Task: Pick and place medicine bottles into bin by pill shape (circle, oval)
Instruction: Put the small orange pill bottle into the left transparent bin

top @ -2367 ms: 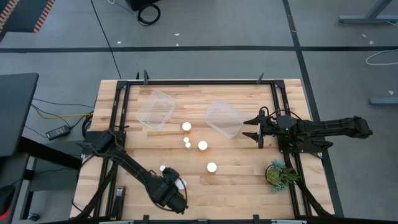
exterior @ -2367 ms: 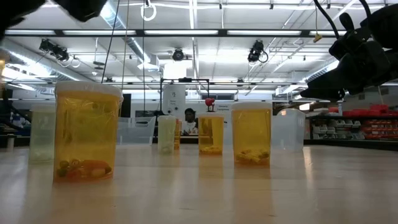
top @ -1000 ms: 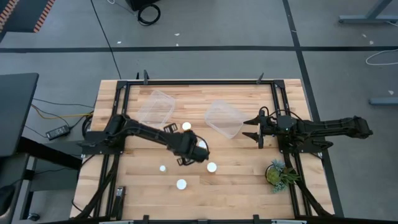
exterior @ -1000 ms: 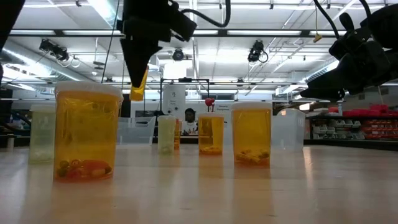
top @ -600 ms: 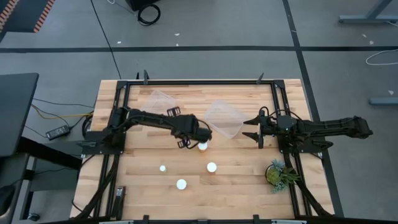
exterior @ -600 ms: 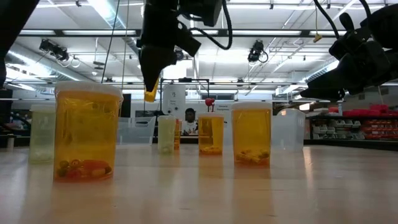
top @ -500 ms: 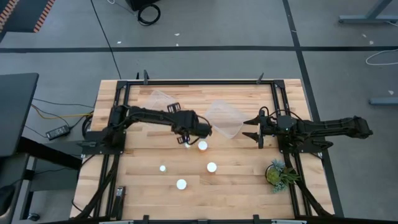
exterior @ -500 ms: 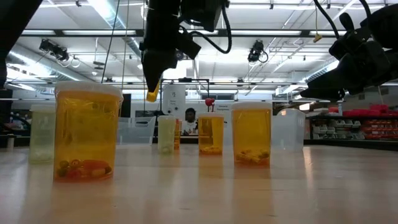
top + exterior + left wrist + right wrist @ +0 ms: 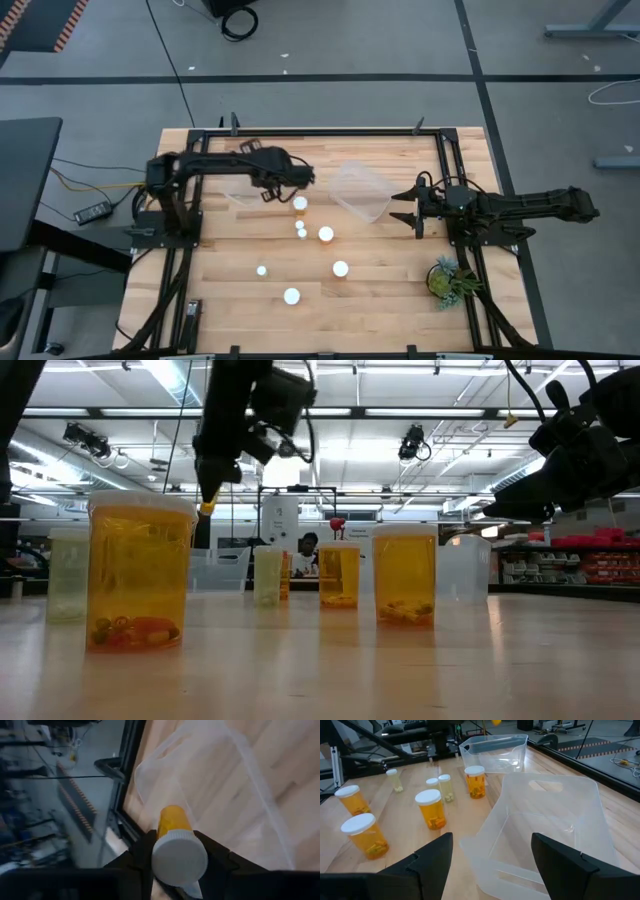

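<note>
I see my left gripper point(image 9: 177, 862) pinching a medicine bottle point(image 9: 176, 847) above the left clear bin point(image 9: 243, 180), while my right gripper point(image 9: 404, 207) waits, jaws spread.

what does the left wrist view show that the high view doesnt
Only the left wrist view: the left pincer shut on a bottle, white cap toward the camera, with the left bin under it. Only the high view: seven standing bottles, the plant, the right bin, and the right pincer open beside it. Both: the left bin and wooden table.
</note>
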`<state>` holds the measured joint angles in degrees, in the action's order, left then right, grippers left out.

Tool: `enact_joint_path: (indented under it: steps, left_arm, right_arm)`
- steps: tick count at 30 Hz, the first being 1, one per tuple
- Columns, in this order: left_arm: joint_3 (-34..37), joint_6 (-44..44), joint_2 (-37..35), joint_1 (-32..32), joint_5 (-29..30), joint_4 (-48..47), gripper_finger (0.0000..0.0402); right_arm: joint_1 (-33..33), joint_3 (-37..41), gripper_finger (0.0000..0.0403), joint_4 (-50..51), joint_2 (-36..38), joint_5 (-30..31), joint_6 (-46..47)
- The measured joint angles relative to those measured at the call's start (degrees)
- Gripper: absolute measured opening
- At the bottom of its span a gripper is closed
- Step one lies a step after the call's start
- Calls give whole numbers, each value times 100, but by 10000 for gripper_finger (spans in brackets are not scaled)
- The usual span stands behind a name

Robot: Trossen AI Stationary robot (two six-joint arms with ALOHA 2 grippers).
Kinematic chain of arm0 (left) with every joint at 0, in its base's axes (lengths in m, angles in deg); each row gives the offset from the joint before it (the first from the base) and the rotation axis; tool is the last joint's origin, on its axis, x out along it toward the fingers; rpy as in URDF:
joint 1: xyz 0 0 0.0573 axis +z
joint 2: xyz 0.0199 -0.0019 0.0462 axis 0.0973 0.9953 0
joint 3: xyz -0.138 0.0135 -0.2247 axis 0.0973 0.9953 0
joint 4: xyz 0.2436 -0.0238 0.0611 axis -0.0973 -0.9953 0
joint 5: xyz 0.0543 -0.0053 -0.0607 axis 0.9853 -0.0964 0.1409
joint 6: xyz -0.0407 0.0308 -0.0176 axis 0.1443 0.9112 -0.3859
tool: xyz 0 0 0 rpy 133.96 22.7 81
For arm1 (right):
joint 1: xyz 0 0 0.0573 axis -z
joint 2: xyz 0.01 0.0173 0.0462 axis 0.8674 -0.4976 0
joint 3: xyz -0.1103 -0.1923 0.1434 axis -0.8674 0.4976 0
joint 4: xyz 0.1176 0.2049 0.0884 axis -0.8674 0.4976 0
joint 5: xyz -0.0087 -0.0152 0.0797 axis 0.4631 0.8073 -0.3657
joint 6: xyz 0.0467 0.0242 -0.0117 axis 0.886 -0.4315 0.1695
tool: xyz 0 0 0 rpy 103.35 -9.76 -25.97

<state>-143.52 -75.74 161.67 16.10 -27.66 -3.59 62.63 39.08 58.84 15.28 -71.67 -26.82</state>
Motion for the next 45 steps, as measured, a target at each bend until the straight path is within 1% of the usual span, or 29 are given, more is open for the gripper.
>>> enact_joint_path:
  steps: [4,6,8,10,12,15,18,22,26,30,37,45]
  left_arm:
    - [652,126,-574,426,-23,824,115]
    - [895,164,-771,667,-172,1368,115]
    - [1092,164,-923,913,-463,1793,119]
    - [1242,97,-994,1180,-891,2191,123]
    - [1347,-63,-983,1461,-1361,2451,124]
    - [1539,-218,-927,1823,-1868,2897,120]
    - [1771,-208,-925,2020,-2031,3313,115]
    - [1982,-315,-925,2191,-2145,3503,116]
    - [2295,-511,-925,2351,-2512,3791,123]
    - [2647,-636,-925,2419,-2722,4044,121]
    - [2869,-660,-924,2432,-2728,4182,118]
    - [3018,-680,-922,2431,-2792,4181,145]
  right_arm:
    - [1,0,276,0,0,0,0]
    - [-1,0,276,1,-2,0,0]
    - [0,0,276,0,0,-1,0]
    - [1,2,276,2,-2,0,0]
    - [1,0,276,2,-2,-2,0]
    - [1,1,276,2,-2,0,0]
    - [-1,0,276,2,-2,-2,0]
    - [1,0,276,2,-2,0,0]
    - [1,0,276,2,0,0,0]
    - [0,0,276,3,0,0,0]
    - [1,0,276,4,0,0,0]
    - [0,0,276,4,-2,0,0]
